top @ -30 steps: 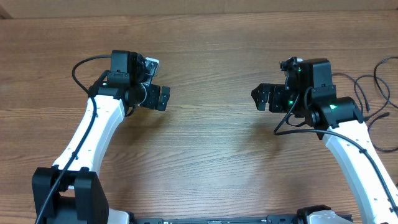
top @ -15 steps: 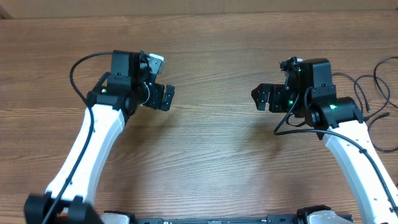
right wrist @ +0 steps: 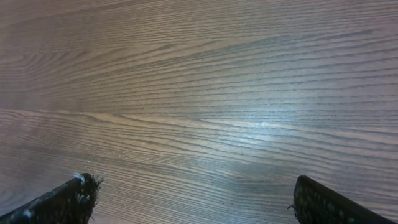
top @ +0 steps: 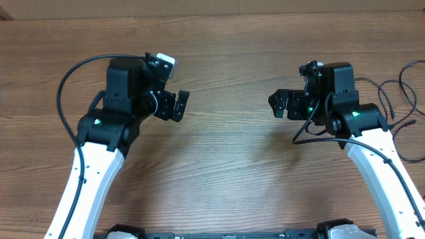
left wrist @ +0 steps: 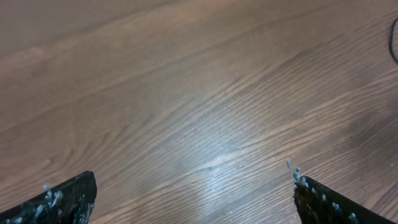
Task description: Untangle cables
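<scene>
Left gripper spread wide, facing inward — empty; right gripper likewise.

The left claw hangs over the wooden tabletop, its two dark fingertips wide apart at the lower corners, only wood grain between them. A thin dark curve, too little to identify, cuts the right edge.

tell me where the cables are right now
In the overhead view, the cables lie at the table's far right edge, just beyond the right arm, partly out of frame.
</scene>
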You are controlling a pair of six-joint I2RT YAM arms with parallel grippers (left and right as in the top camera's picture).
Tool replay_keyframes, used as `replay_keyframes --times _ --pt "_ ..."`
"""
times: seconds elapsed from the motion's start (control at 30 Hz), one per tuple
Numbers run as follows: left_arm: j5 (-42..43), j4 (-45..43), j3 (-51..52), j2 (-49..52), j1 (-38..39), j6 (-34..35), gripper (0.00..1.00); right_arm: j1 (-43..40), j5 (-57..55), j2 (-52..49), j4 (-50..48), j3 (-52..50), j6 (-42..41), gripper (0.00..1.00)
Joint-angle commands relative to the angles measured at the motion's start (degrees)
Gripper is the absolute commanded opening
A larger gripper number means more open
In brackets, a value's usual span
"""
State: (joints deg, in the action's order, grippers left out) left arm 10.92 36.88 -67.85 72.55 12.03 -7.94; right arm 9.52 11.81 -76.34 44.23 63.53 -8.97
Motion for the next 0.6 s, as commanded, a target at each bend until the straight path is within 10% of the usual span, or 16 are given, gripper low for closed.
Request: replay_keyframes --times 0.0,0.57 --pt "0.4 0.2 -0.5 -2.2 0.4 -1.3 1.00 0.2 0.4 0.8 -0.1 0.3 -0.2 1.00" --pt "-5.1 -5.2 10.7 -7.1 5.1 5.5 0.99 0.2 0.4 0.8 -0.2 0.3 -0.2 1.00"
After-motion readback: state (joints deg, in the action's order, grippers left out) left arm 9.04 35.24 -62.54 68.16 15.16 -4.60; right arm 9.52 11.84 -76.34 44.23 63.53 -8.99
